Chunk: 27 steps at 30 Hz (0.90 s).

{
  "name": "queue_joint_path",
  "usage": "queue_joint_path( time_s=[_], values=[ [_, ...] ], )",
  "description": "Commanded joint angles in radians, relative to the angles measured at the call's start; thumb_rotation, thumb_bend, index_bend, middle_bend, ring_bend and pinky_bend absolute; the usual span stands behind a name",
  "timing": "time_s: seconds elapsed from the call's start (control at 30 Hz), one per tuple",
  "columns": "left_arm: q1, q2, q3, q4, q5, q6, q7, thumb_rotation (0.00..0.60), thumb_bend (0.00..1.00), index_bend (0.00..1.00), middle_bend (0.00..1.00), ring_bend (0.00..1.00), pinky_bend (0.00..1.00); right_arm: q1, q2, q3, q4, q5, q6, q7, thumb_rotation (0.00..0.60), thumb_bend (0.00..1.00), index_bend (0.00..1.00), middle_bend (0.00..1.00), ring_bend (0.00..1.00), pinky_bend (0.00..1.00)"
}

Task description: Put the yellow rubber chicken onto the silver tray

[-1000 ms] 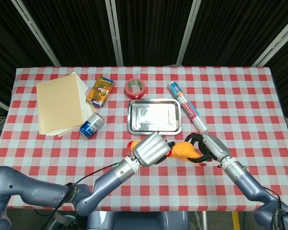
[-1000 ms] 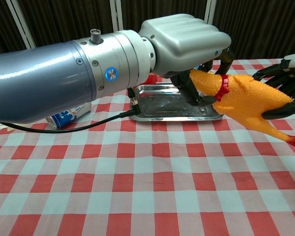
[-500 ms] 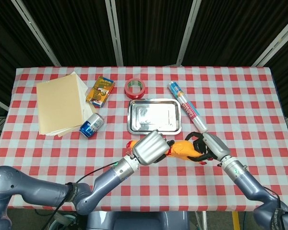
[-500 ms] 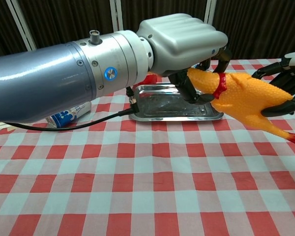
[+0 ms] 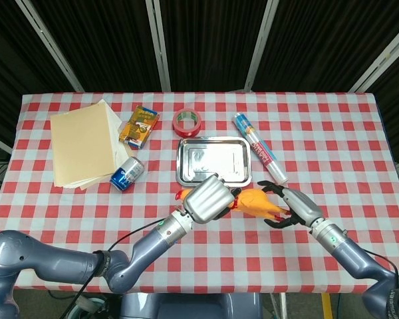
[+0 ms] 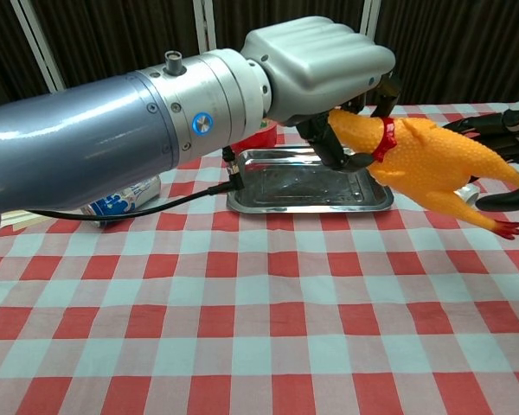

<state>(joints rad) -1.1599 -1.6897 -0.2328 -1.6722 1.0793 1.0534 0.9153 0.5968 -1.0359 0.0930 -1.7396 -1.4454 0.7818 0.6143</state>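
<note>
The yellow rubber chicken (image 5: 255, 203) (image 6: 426, 160) hangs above the cloth just in front of the silver tray (image 5: 186, 162) (image 6: 272, 185). It has a red collar, and its legs trail to the right. My left hand (image 5: 209, 198) (image 6: 320, 57) grips it at the head and neck, with the dark fingers wrapped around the neck. My right hand (image 5: 289, 207) (image 6: 504, 145) sits at the chicken's tail end, fingers spread apart and holding nothing. The tray lies bare beyond both hands.
A stack of tan paper (image 5: 83, 142), a blue can (image 5: 127, 174) (image 6: 119, 204) and a card box (image 5: 139, 125) lie to the left. A red tape roll (image 5: 187, 123) sits behind the tray. A wrapped tube (image 5: 259, 156) lies along the tray's right side.
My right hand has let go of the chicken's body and spread its fingers. My left hand has carried the chicken slightly toward the tray.
</note>
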Motion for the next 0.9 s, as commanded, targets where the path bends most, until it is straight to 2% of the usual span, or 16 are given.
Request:
queue_joint_path(
  time_s=[0.03,0.23,0.33,0.43,0.5,0.6,0.8,0.9],
  values=[
    [-0.002,-0.008,-0.001,0.004,0.002,0.003,-0.004,0.6,0.71,0.63,0.72,0.65,0.67,0.003,0.0,-0.005,0.002,-0.01,-0.002,0.017,0.6,0.3,0.11,0.23,0.16,0.17],
    [-0.004,-0.017,0.003,0.008,0.007,0.007,-0.004,0.6,0.71,0.63,0.72,0.65,0.67,0.006,-0.007,-0.002,0.007,-0.003,0.003,0.025,0.6,0.3,0.18,0.24,0.2,0.17],
    [-0.005,-0.022,0.005,0.009,0.007,0.007,-0.003,0.6,0.71,0.63,0.72,0.65,0.67,0.007,-0.012,0.002,0.01,0.008,0.007,0.021,0.6,0.3,0.29,0.29,0.27,0.22],
    [-0.007,-0.025,0.006,0.009,0.007,0.007,-0.003,0.6,0.71,0.63,0.72,0.65,0.67,0.006,-0.02,0.009,0.014,0.027,0.016,0.012,0.6,0.32,0.45,0.41,0.42,0.35],
    [-0.007,-0.026,0.005,0.008,0.006,0.006,-0.004,0.6,0.71,0.63,0.72,0.65,0.67,0.004,-0.026,0.013,0.016,0.039,0.022,0.003,0.6,0.41,0.62,0.53,0.58,0.51],
    [-0.007,-0.027,0.004,0.001,0.0,0.003,-0.01,0.6,0.71,0.63,0.72,0.65,0.67,0.002,-0.035,0.018,0.019,0.057,0.028,-0.007,0.6,0.57,0.79,0.68,0.74,0.67],
    [-0.006,-0.025,0.002,-0.012,-0.009,0.001,-0.018,0.6,0.71,0.63,0.72,0.65,0.67,0.002,-0.052,0.024,0.034,0.08,0.038,-0.043,0.6,0.8,0.97,0.83,0.91,0.85],
    [-0.005,-0.022,0.0,-0.02,-0.017,-0.002,-0.025,0.6,0.71,0.63,0.72,0.65,0.67,0.002,-0.058,0.027,0.04,0.087,0.042,-0.06,0.6,0.9,1.0,0.89,0.97,0.92]
  ],
)
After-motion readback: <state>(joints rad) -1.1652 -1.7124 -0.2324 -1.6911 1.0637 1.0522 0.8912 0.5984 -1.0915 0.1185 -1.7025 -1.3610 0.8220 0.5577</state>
